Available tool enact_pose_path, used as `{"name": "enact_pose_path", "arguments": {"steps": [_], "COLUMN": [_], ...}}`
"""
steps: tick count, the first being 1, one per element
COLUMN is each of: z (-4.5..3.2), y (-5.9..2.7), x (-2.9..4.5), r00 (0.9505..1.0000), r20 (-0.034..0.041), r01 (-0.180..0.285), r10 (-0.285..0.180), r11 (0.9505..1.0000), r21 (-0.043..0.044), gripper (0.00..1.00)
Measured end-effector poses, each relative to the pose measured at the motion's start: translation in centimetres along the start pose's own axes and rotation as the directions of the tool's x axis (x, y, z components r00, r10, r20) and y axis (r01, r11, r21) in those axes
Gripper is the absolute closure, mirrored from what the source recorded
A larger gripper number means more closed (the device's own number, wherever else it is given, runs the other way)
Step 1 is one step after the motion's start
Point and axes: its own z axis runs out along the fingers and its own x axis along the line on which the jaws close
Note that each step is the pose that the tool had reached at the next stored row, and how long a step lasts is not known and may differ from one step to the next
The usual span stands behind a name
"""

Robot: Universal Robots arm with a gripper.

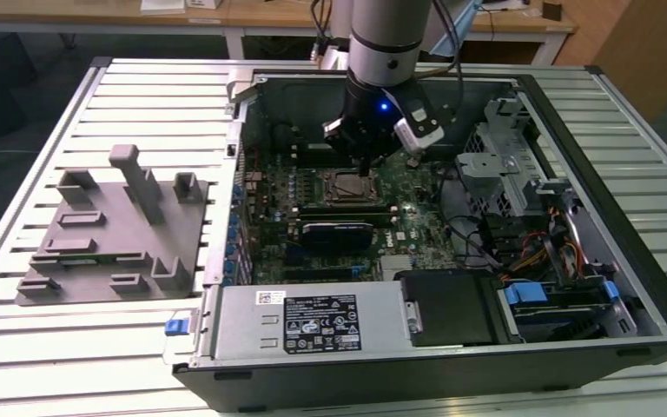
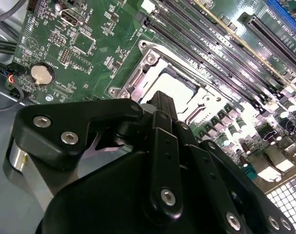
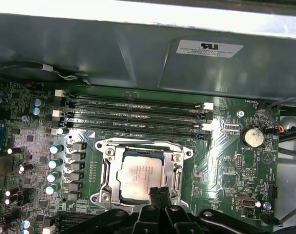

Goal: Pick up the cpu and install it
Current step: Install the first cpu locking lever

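Closest to my wrist cameras is the gripper (image 3: 158, 193), its black fingers (image 2: 163, 105) drawn together into a narrow tip, hanging directly over the near edge of the cpu (image 3: 139, 177); I read them as pinched closed with nothing between them, though whether the tip actually touches the chip I cannot tell. The cpu itself lies flat inside the socket frame (image 3: 108, 168) on the motherboard (image 3: 226, 161), its silvery top showing in both wrist views, so from where I sit it looks already seated in place. I judge it to be light, rigid and thin, with a smooth metal lid that would slip under a careless pinch, and a delicate underside that would not forgive tilting or dragging; the only sensible hold is across two opposite edges, kept level. Beyond the socket run the long dark memory slots (image 3: 138, 113), and a coin cell (image 3: 252, 137) sits off to one side. Farther out, in the exterior view, the arm (image 1: 386, 43) reaches down into the open computer case (image 1: 646, 295) resting on the slatted table (image 1: 32, 347).
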Motion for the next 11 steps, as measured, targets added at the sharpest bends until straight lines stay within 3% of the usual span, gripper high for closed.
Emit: {"name": "enact_pose_path", "arguments": {"steps": [11], "z": [-0.01], "y": [-0.36], "x": [0.02], "r00": [1.0], "r20": [-0.0001], "r01": [0.0], "r10": [0.0], "r11": [1.0], "r21": [0.0001], "gripper": [0.89]}}
